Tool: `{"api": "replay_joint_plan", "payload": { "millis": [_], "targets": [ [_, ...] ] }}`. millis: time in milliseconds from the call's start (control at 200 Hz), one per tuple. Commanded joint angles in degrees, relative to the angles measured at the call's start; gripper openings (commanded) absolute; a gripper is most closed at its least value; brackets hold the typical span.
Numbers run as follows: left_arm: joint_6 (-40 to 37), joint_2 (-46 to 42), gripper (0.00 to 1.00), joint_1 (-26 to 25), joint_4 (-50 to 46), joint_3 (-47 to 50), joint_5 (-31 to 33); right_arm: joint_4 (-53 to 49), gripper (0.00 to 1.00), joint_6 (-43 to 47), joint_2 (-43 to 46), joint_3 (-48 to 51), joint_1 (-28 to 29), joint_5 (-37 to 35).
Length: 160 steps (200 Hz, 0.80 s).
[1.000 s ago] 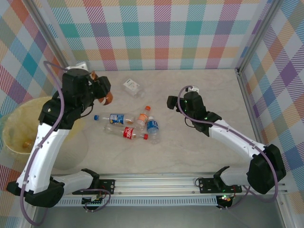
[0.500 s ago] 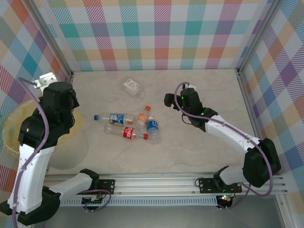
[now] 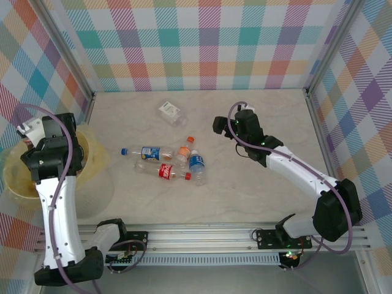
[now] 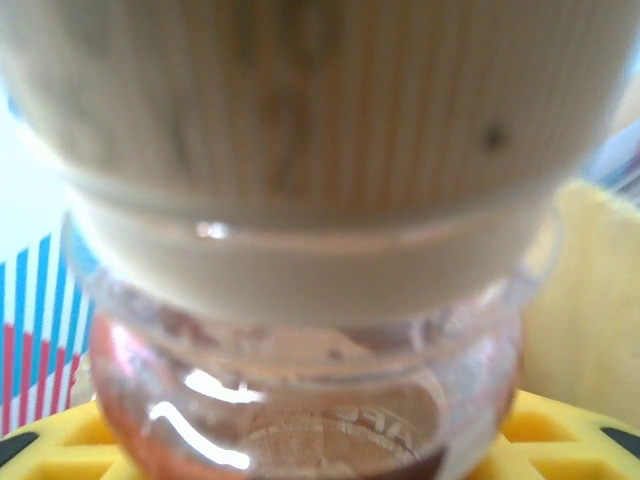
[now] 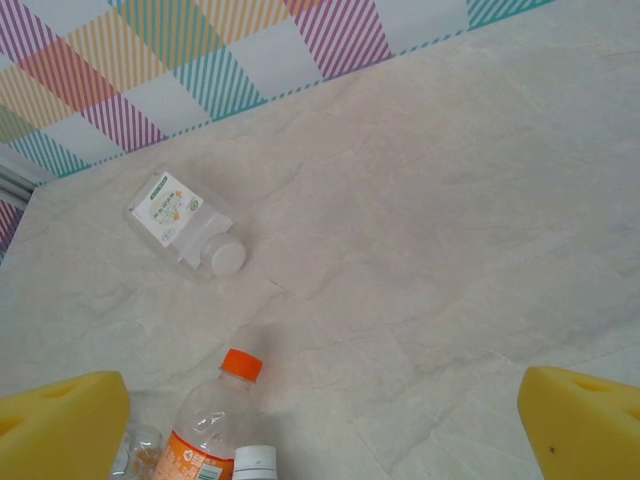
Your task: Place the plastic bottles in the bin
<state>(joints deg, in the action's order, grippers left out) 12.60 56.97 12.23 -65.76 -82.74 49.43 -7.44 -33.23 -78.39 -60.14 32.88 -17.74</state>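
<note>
— How do the plastic bottles look?

— Five lie on the table [image 3: 257, 196], all on their side. Near the centre of the top view, four make one cluster: a bottle with a blue cap [image 3: 148, 152], an orange-capped bottle [image 3: 183, 151], a white-capped bottle [image 3: 196, 164] with a blue label, and a red-label bottle [image 3: 165, 172]. They touch or nearly touch each other. A square bottle [image 3: 170, 114] with a white label lies apart, higher in the frame. A sixth one, the brownish bottle [image 4: 300, 400], is in the left gripper [image 4: 320, 455].

— And the materials?

— The bottles are thin, clear plastic, and all are round except the square one. The brownish bottle has a wide, pale, ribbed cap and a glossy shoulder with a red-brown tint. The bin [image 3: 12, 177] is a round tub of pale yellow, half-transparent plastic at the left edge of the top view. The table is smooth, like light marble. The walls [image 3: 208, 43] carry a coloured check pattern.

— How do the arms stand?

— The left arm [image 3: 55, 196] rises from its base and bends over the bin. Its yellow pads [image 4: 570, 445] are clamped on the brownish bottle, which is very near the wrist camera and blurred. The right arm [image 3: 294, 168] stretches up toward the centre right. The right gripper [image 3: 221, 128] hangs above the table, jaws spread wide, with nothing between them.
</note>
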Motion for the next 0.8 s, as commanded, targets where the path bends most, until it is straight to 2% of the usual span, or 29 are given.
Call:
{"api": "replay_joint_plan", "payload": {
  "millis": [0, 95, 170, 210, 265, 415, 640, 795],
  "targets": [
    [-2.43, -1.42, 0.54, 7.37, 1.14, 2.87, -3.85, -0.99, 1.0, 1.98, -0.27, -3.1, -0.52, 0.49],
    [-2.38, -1.51, 0.54, 11.61, 1.59, 4.97, -6.45, -1.59, 1.0, 2.56, -0.27, -3.58, -0.63, 0.23],
    [-0.62, -0.45, 0.57, 12.03, 0.44, 4.99, -3.98, -1.59, 1.0, 2.71, -0.34, -3.54, -0.8, 0.46],
    [0.59, 0.25, 0.62, 12.24, -0.47, 4.32, -1.72, -1.47, 1.0, 2.69, -0.38, -3.42, -0.86, 0.81],
    [1.81, 1.09, 0.75, 12.34, -1.43, 3.05, 0.17, -1.68, 1.0, 2.37, -0.45, -3.28, -0.89, 1.17],
    [2.87, 2.15, 0.84, 12.31, -2.77, -0.54, -1.54, -1.7, 1.0, 1.5, -0.62, -2.66, -0.98, 1.91],
    [4.45, 2.02, 0.88, 12.29, -3.59, -3.54, -15.15, -1.16, 1.0, 0.98, -1.37, -2.65, -1.14, 3.12],
    [7.05, 1.1, 0.89, 12.25, -2.55, -4.61, -28.18, 0.08, 1.0, 0.38, -1.99, -2.15, -1.24, 3.86]
  ]
}}
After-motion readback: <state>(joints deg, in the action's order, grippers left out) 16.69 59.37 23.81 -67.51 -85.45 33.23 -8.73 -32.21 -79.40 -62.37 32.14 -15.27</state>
